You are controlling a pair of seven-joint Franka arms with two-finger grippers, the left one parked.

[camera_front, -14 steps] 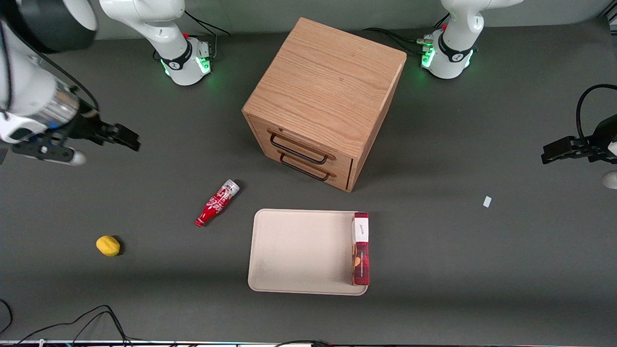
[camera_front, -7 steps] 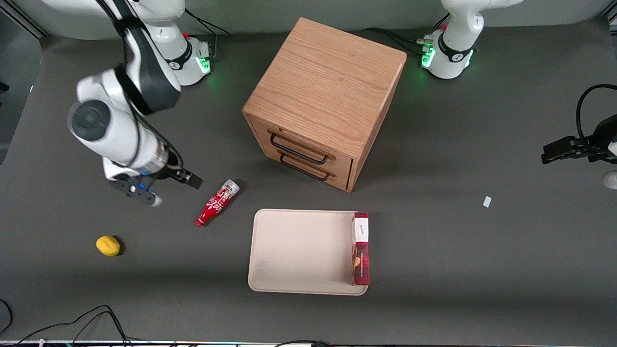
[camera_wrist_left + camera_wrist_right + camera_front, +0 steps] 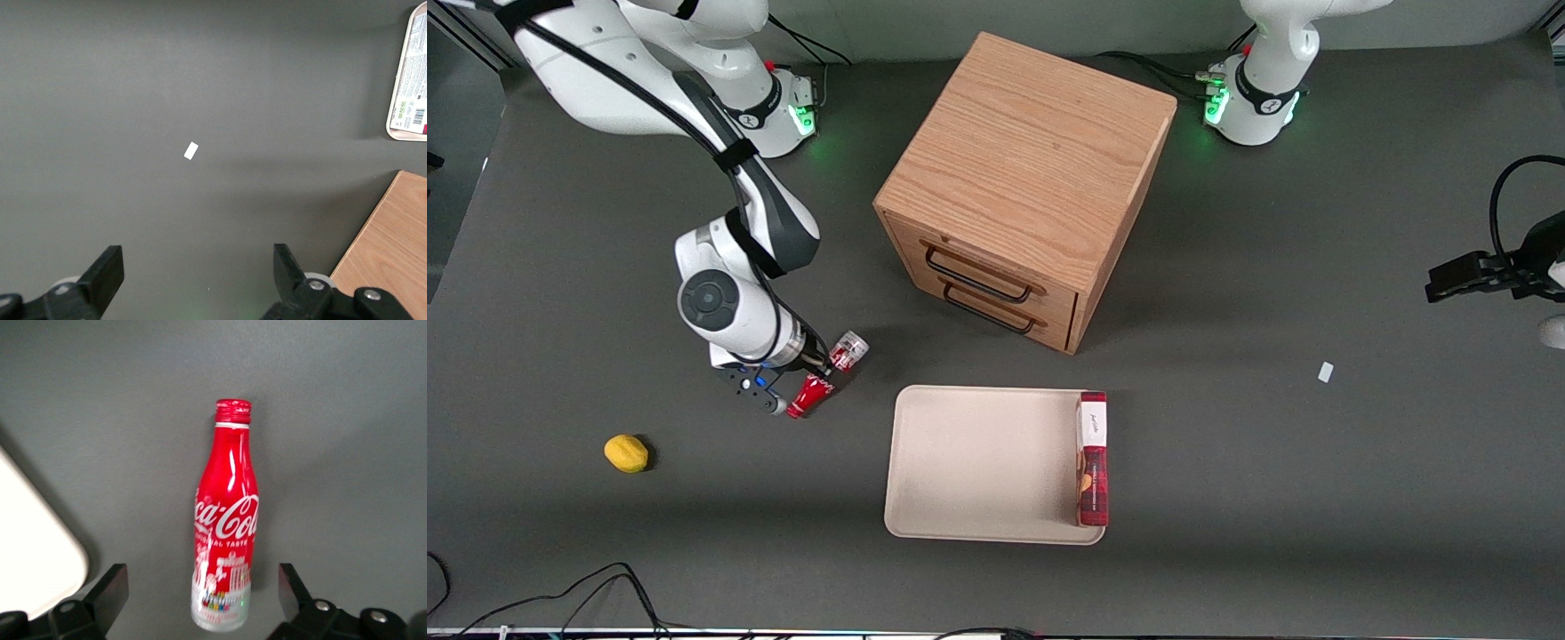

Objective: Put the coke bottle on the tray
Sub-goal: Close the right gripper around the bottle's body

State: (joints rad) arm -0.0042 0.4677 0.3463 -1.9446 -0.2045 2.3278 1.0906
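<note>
The coke bottle (image 3: 829, 373) is lying flat on the dark desk, just off the tray (image 3: 978, 462) corner that faces the working arm's end, w/ a strip of bare mat between them. Its silver base points toward the wooden drawer cabinet (image 3: 1024, 187) and the red cap toward the front edge of the desk. The right arm's gripper (image 3: 815, 367) is low over the bottle's middle — in the wrist view the fingers (image 3: 107, 597) are spread wide, one on each side of the bottle (image 3: 225, 527) near its silver base, not touching it afaict. The tray's rounded corner (image 3: 37, 550) shows right beside it there too. On the tray, a red-and-white box (image 3: 1093, 458) sits along the rim toward the parked arm's end. A lemon (image 3: 626, 452) lies well apart from the bottle, nearer the front edge at the working arm's end, and a small white scrap (image 3: 1326, 372) lies on the mat way over toward the parked arm's end.
</note>
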